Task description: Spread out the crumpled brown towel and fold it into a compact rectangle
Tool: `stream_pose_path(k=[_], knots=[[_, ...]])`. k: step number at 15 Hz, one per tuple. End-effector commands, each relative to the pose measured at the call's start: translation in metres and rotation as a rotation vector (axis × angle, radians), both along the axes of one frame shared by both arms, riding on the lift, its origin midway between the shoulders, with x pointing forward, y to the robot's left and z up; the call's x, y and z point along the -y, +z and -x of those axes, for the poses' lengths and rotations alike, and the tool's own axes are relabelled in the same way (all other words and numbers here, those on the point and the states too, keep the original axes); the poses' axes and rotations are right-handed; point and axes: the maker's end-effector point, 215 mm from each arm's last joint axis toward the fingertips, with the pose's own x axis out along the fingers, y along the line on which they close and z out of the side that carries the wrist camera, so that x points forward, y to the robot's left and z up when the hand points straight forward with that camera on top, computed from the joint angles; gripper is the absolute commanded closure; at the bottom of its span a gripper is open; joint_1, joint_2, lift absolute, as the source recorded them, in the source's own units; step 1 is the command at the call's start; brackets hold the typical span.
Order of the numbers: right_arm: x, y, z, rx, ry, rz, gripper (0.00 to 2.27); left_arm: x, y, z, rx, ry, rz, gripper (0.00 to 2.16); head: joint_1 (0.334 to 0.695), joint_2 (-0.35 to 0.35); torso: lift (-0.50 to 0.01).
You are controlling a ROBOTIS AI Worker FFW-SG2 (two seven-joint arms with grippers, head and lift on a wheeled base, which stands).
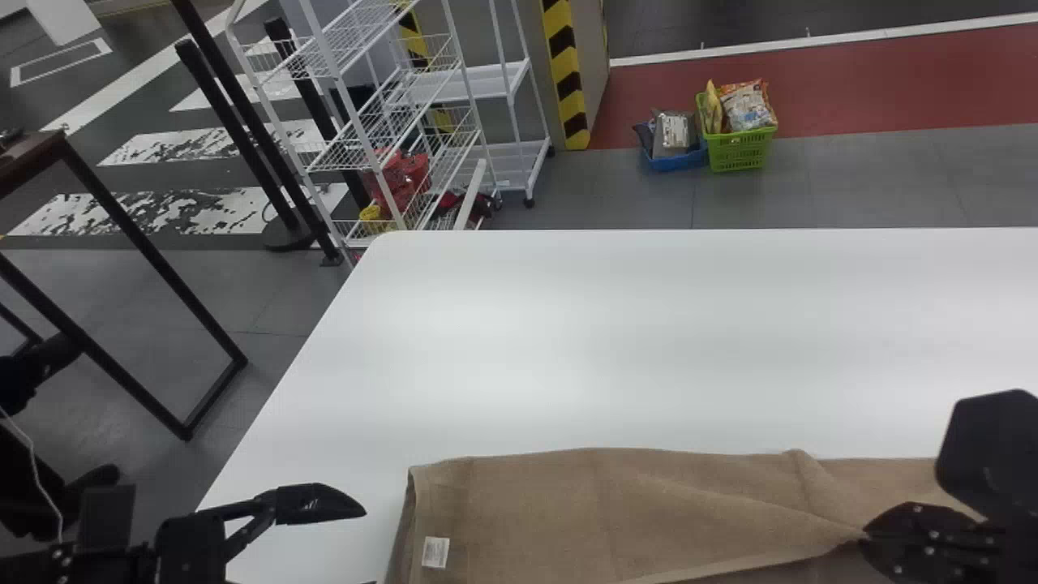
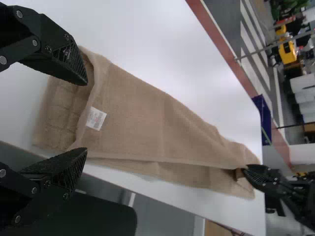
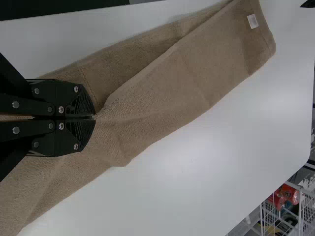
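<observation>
On my feed, the brown towel lay in a long folded strip along the bench's near edge. My right gripper was closed, pinching its upper layer; my left gripper stood wide open, empty, by the label end.

The brown towel is laid lengthwise across the bottom of the head view, from lower centre to lower right, on the white table. It is folded over into a long, uneven strip, with the lower layer left exposed along part of the upper layer's slanting edge. That edge is pinched at lower right, where creases are gathered. A white label is seen near the left end.
</observation>
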Motion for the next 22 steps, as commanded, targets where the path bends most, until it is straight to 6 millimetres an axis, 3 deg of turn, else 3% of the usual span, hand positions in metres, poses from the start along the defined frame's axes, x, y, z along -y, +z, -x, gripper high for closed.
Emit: stream_pose_path(k=[1,5,11,18,19,21,22], knots=[[0.007,-0.007,0.003,-0.006,0.005,0.03,1.11,0.016,-0.002,-0.001,-0.064,0.021,0.091,0.43,0.695,0.35,-0.127],[0.01,-0.009,0.005,-0.004,0.008,0.046,1.11,0.034,-0.007,-0.002,-0.098,0.023,0.143,0.43,0.695,0.35,-0.127],[0.009,-0.033,0.036,-0.046,0.04,0.106,1.11,0.035,-0.01,-0.003,-0.105,0.02,0.135,0.43,0.695,0.35,-0.127],[0.016,-0.045,0.04,-0.06,0.035,0.146,1.11,0.039,-0.014,-0.006,-0.11,0.008,0.141,0.43,0.695,0.35,-0.127],[0.017,-0.045,0.04,-0.058,0.031,0.149,1.05,0.039,-0.015,-0.005,-0.111,0.009,0.141,0.43,0.695,0.35,-0.127],[0.015,-0.039,0.036,-0.067,-0.024,0.108,0.28,0.038,-0.016,-0.005,-0.114,0.01,0.142,0.43,0.695,0.35,-0.127],[0.024,-0.039,0.035,-0.103,-0.093,0.073,0.11,0.037,-0.017,-0.005,-0.116,0.011,0.141,0.43,0.695,0.35,-0.127]])
